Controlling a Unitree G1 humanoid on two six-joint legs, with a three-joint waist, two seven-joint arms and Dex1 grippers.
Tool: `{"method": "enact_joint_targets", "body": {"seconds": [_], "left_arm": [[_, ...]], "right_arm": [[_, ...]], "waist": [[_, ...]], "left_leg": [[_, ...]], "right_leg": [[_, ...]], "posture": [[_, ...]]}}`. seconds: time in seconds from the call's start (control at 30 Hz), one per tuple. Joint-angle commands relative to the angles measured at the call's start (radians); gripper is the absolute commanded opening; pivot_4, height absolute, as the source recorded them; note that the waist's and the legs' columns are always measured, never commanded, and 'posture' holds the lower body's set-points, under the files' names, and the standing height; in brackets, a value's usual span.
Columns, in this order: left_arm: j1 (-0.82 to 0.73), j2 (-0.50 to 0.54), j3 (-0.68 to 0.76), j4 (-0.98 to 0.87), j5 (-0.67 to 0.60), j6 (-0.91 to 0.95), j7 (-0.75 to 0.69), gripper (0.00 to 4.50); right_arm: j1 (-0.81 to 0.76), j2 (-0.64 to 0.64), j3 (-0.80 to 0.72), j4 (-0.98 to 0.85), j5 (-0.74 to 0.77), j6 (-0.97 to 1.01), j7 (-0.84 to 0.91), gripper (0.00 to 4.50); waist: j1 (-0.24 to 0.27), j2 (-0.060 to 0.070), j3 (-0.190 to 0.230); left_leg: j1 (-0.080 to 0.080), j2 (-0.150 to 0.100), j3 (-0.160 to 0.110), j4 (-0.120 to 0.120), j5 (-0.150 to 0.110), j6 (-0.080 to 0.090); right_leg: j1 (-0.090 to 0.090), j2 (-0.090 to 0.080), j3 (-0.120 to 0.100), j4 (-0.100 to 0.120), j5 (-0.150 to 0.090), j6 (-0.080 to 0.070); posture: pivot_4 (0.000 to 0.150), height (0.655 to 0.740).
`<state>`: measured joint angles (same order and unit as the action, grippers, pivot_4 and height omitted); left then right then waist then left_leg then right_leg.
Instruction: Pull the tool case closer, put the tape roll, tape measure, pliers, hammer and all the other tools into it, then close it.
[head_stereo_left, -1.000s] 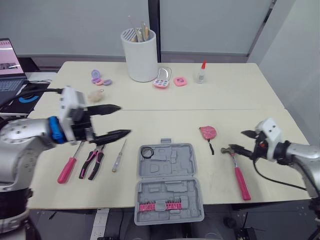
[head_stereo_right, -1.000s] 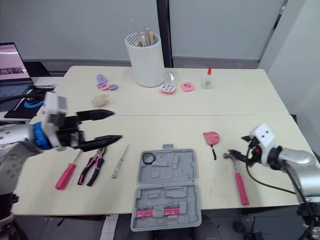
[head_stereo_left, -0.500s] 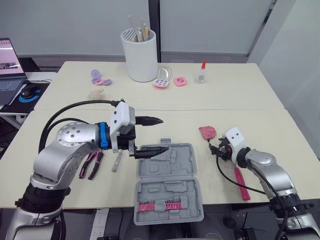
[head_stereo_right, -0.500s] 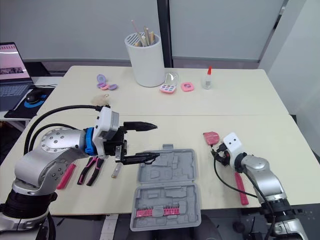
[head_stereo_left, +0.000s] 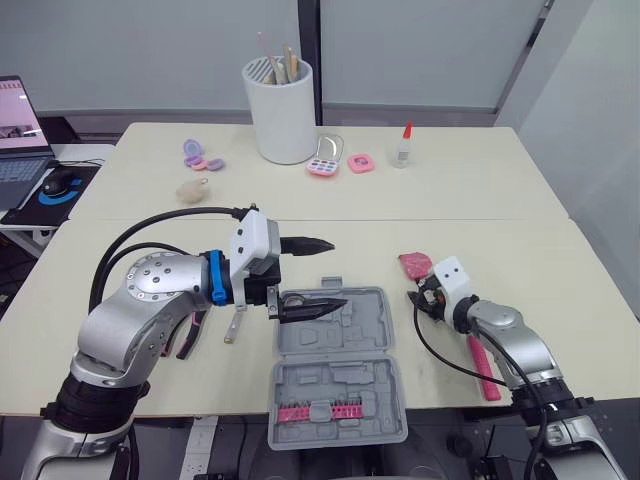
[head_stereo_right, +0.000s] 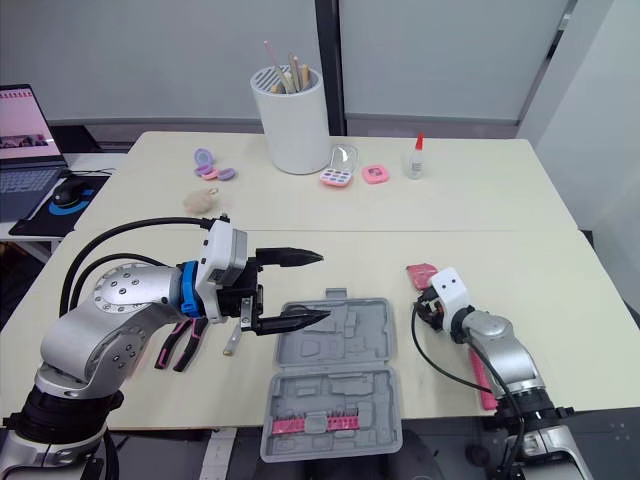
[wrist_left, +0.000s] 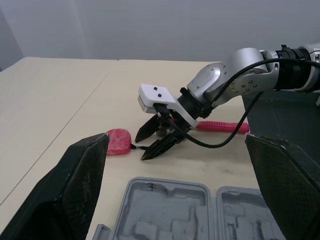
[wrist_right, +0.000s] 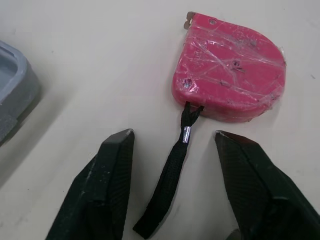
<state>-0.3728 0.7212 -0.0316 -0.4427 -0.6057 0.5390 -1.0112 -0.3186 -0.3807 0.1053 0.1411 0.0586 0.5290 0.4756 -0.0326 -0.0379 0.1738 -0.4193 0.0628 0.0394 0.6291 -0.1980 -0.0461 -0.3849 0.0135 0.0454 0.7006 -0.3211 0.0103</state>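
**Tape measure (wrist_right: 230, 80) bracketed by the right gripper (wrist_right: 174, 137), fingers apart**

The right gripper is held low over the table (head_stereo_left: 450, 190) with its two fingers spread, one on each side of the black strap (wrist_right: 170, 175) that trails from the pink tape measure. The body of the tape measure lies just past the fingertips and is not yet touched. This placement is judged to set up a grasp by the strap or by the near edge of the housing.

The left gripper (head_stereo_left: 335, 273) is also spread wide and holds nothing. It is poised above the far left corner of the tool case (head_stereo_left: 335, 370), next to the tape roll (head_stereo_left: 294, 298) that is already seated in a recess there.

The tool case lies open and flat at the front edge of the table, between the two arms, so that either arm can reach it. The hammer (head_stereo_left: 480, 365) lies on the table beside the right forearm. The pliers (head_stereo_right: 185, 345) and a slim screwdriver (head_stereo_left: 233, 325) lie on the table to the left of the case, partly covered by the left arm.

Most of the loading is judged to remain, and the case cannot be closed until it is done.
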Motion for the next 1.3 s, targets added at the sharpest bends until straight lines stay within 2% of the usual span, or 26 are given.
{"method": "enact_joint_targets", "body": {"seconds": [0.03, 0.33, 0.57, 1.0, 1.3], "left_arm": [[-0.006, 0.008, 0.031, -0.023, -0.009, -0.004, 0.009, 4.5], [-0.006, 0.015, 0.026, -0.024, -0.015, -0.001, 0.002, 4.5], [-0.003, 0.012, 0.02, -0.037, -0.028, 0.005, 0.0, 4.5], [0.088, 0.049, 0.001, -0.132, -0.103, 0.07, -0.05, 4.5], [0.106, 0.083, 0.001, -0.171, -0.143, 0.123, -0.065, 4.5]], "right_arm": [[-0.006, 0.004, -0.007, 0.006, -0.004, 0.001, -0.007, 1.79], [0.009, 0.001, -0.006, -0.009, -0.005, 0.016, -0.013, 0.02], [0.032, -0.033, -0.011, -0.065, 0.008, 0.033, 0.019, 0.02], [0.32, -0.286, -0.049, -0.5, 0.182, 0.261, 0.272, 0.02], [0.424, -0.327, -0.043, -0.657, 0.278, 0.409, 0.273, 0.02]], "waist": [[0.0, 0.0, 0.0], [0.0, 0.0, 0.0], [0.001, 0.0, 0.0], [0.001, 0.0, 0.0], [0.001, 0.0, 0.0]], "left_leg": [[0.0, 0.0, 0.0, 0.0, 0.0, 0.0], [0.0, 0.0, 0.0, 0.0, 0.0, 0.0], [0.0, 0.0, -0.001, 0.0, 0.0, 0.0], [0.0, 0.0, -0.002, 0.0, 0.0, 0.0], [0.0, 0.0, -0.003, 0.0, 0.0, 0.0]], "right_leg": [[0.0, 0.0, 0.0, 0.0, 0.0, 0.0], [0.0, 0.0, 0.0, 0.0, 0.0, 0.0], [0.0, 0.0, 0.0, 0.0, 0.0, 0.0], [0.001, 0.0, -0.001, -0.001, -0.001, 0.001], [0.002, 0.0, -0.002, -0.001, -0.003, 0.005]], "posture": [[0.15, 0.74], [0.15, 0.74], [0.15, 0.74], [0.15, 0.74], [0.15, 0.74]]}}
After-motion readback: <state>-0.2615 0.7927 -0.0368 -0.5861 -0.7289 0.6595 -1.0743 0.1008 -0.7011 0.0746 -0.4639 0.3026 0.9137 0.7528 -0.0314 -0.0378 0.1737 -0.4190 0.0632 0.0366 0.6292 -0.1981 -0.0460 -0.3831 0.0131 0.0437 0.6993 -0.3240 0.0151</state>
